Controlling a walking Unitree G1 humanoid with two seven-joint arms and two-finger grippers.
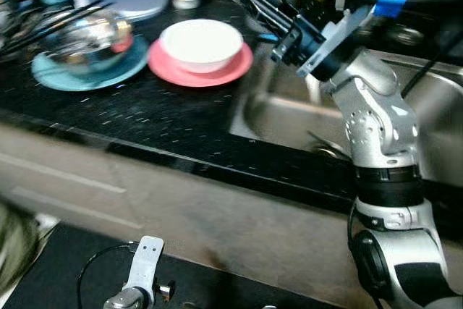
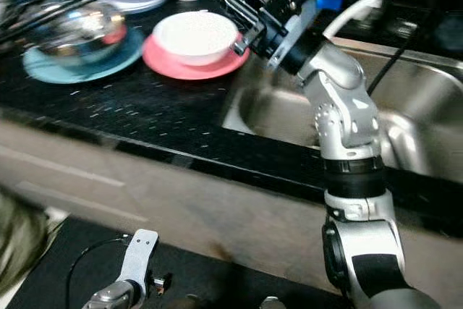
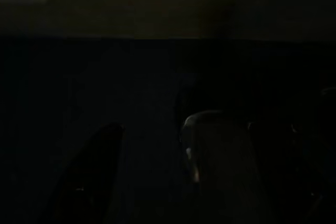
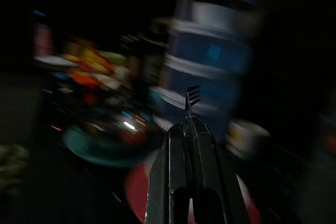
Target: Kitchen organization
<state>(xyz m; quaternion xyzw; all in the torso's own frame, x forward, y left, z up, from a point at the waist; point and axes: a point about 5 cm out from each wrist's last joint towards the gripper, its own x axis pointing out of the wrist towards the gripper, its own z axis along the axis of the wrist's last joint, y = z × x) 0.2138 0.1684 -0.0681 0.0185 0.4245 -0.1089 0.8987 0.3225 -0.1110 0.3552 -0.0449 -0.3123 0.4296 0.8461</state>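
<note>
Metal fork (image 4: 192, 98) clamped in right end effector (image 4: 190, 129)

R gripper (image 4: 190, 125) clamped, arm outstretched

Your head views are evenly lit but soft, smeared most along the left edge and the front of the dark surface (image 1: 145, 121). The white bowl (image 1: 201, 43) glares pale. Your left wrist view is almost black, only dim outlines showing. Your right wrist view is dark and heavily blurred; only the pincer (image 4: 190, 129) fingers look sharp.
</note>
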